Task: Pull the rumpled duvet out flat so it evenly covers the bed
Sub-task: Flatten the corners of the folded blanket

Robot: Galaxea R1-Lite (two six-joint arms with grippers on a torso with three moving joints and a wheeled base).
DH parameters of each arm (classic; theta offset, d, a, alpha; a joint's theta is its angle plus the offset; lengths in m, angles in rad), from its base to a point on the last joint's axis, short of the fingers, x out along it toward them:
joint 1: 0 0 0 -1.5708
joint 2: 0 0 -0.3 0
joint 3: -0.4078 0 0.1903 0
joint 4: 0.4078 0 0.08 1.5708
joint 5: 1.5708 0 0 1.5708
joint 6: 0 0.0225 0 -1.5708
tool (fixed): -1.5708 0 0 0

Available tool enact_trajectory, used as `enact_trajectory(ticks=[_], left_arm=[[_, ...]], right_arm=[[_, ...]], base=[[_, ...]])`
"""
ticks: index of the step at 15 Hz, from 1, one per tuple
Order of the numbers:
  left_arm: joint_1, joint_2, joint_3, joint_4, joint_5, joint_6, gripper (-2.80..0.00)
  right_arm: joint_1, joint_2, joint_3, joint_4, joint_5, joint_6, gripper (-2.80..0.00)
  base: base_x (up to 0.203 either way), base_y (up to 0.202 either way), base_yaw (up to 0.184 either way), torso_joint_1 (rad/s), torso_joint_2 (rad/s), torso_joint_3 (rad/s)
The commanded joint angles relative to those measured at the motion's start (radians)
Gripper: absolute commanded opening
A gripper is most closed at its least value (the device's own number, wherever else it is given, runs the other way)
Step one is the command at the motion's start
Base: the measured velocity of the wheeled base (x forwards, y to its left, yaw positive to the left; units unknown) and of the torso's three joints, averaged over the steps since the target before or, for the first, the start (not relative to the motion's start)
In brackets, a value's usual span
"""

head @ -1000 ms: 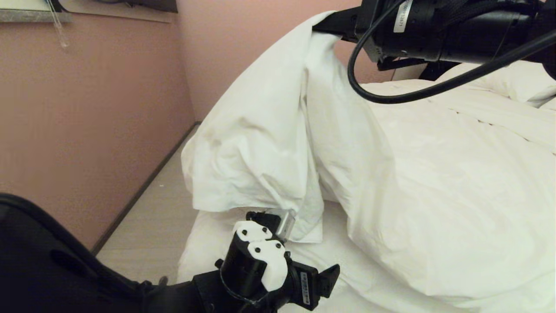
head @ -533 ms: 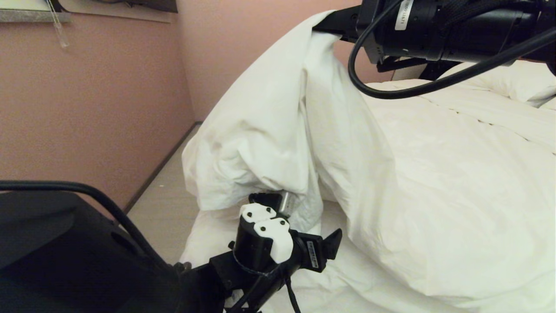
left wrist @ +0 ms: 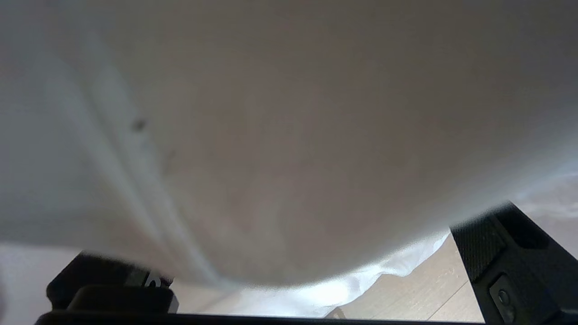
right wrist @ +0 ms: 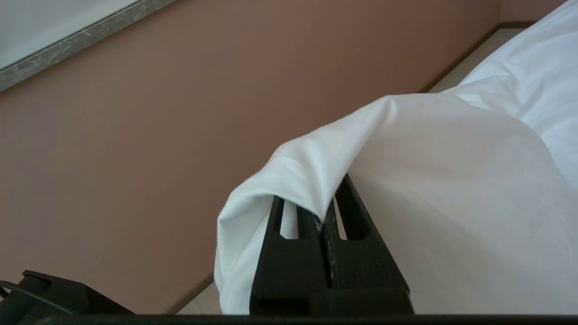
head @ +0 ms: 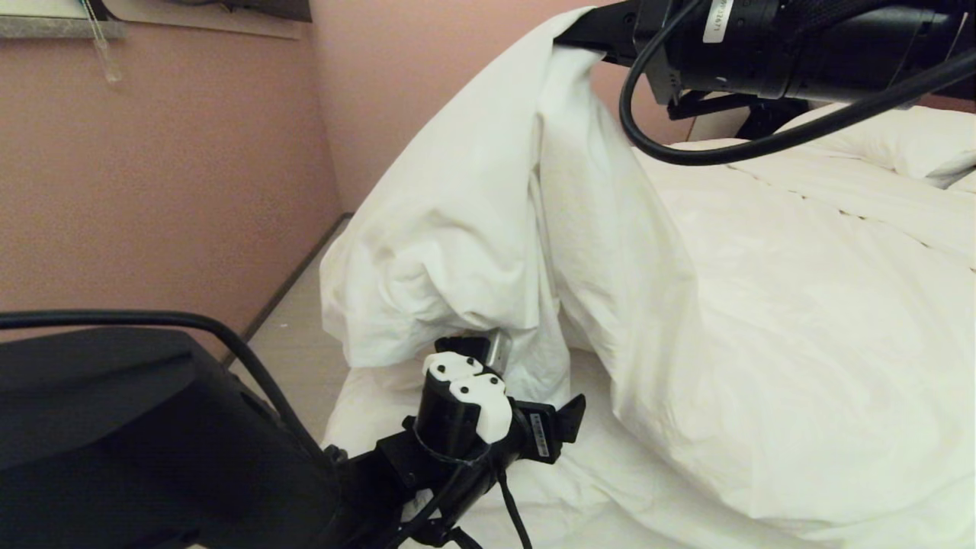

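Left claw (head: 496,347) spread wide, nosed under the hanging fold of the duvet (head: 457,229); only its wrist view shows both fingers (left wrist: 519,262) with cloth between. Right claw (right wrist: 326,212) pinches a duvet corner high over the bed (head: 595,488); pinch seen from head and its wrist.

Black arms (head: 801,46), looping black cable (head: 686,152), white screw-studded wrist caps (head: 469,393).

bed (head: 366,427), rumpled white duvet (head: 762,305) on it

Right hand (right wrist: 323,216) clenched, left hand (left wrist: 289,275) spread
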State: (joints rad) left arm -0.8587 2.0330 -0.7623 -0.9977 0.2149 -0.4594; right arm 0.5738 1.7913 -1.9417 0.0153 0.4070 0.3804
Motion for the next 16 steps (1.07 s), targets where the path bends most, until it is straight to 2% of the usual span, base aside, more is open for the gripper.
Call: enact_trajectory(ticks=[1, 12, 13, 16], left_arm=[[0.007, 0.0, -0.006, -0.006, 0.001, -0.001, 0.0], [0.043, -0.027, -0.068, -0.004, 0.021, 0.016, 0.0], [0.044, -0.027, -0.069, -0.006, 0.021, 0.021, -2.8], [0.044, -0.027, -0.066, -0.006, 0.023, 0.033, -2.8]], right_arm=[[0.0, -0.003, 0.0, 0.0, 0.003, 0.003, -2.8], [0.0, -0.003, 0.001, 0.002, 0.003, 0.003, -2.8], [0.0, -0.003, 0.001, 0.002, 0.003, 0.003, -2.8], [0.0, -0.004, 0.0, 0.002, 0.003, 0.003, -2.8]], base=[[0.0, 0.0, 0.0, 0.0, 0.0, 0.0], [0.0, 0.0, 0.0, 0.0, 0.0, 0.0], [0.0, 0.0, 0.0, 0.0, 0.0, 0.0], [0.0, 0.0, 0.0, 0.0, 0.0, 0.0]])
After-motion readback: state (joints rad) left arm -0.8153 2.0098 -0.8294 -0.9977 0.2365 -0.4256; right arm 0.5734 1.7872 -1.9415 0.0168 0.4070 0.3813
